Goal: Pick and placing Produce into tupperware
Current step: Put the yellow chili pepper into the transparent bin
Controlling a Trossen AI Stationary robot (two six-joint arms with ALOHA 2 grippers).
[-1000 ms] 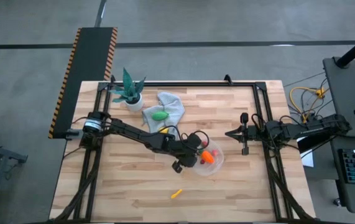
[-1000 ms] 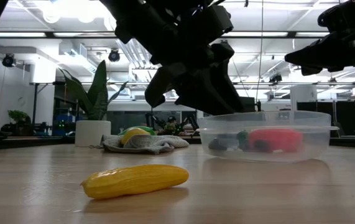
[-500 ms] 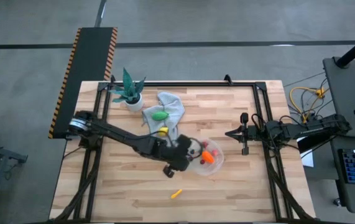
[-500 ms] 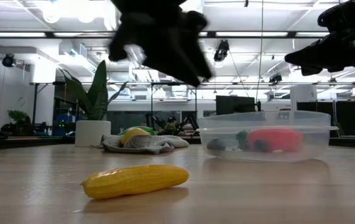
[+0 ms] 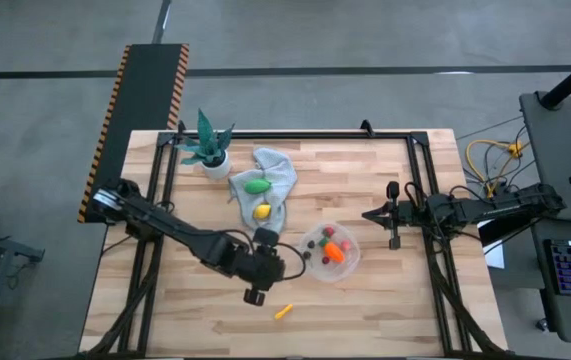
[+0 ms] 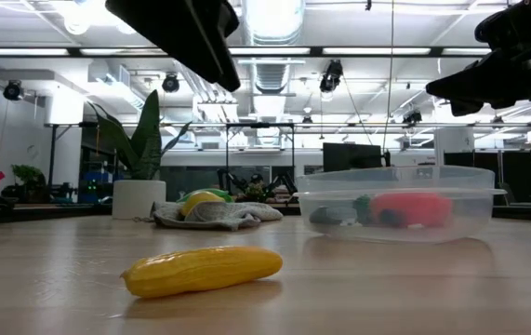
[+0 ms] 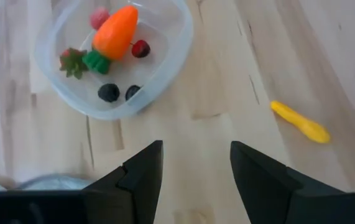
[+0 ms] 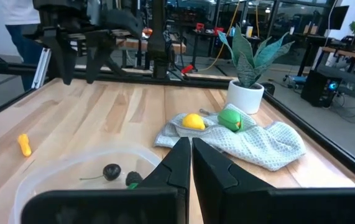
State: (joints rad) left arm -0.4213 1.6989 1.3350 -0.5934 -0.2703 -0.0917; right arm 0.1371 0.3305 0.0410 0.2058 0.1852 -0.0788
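Note:
The clear round tupperware point(image 5: 330, 251) stands on the table right of centre and holds an orange carrot point(image 7: 116, 31), a green piece, a red piece and dark berries. A yellow-orange sliver point(image 5: 283, 311) lies on the bare wood near the front edge; it also shows in the low view point(image 6: 202, 270). A green piece point(image 5: 256, 186) and a yellow lemon point(image 5: 262, 211) lie on the grey cloth point(image 5: 275, 172). My left gripper point(image 5: 258, 283) is open and empty above the table, left of the tupperware and just behind the sliver. My right gripper point(image 5: 367, 213) is shut and empty at the right side.
A potted plant in a white pot point(image 5: 211, 150) stands at the far left corner beside the cloth. A black metal frame point(image 5: 365, 133) runs along the table's far and side edges. Bare wood lies between the tupperware and the near edge.
My left gripper has drawn back from over the tupperware, going toward the table's left and near edges, and now hangs behind the yellow sliver. The tupperware and the produce have stayed where they were.

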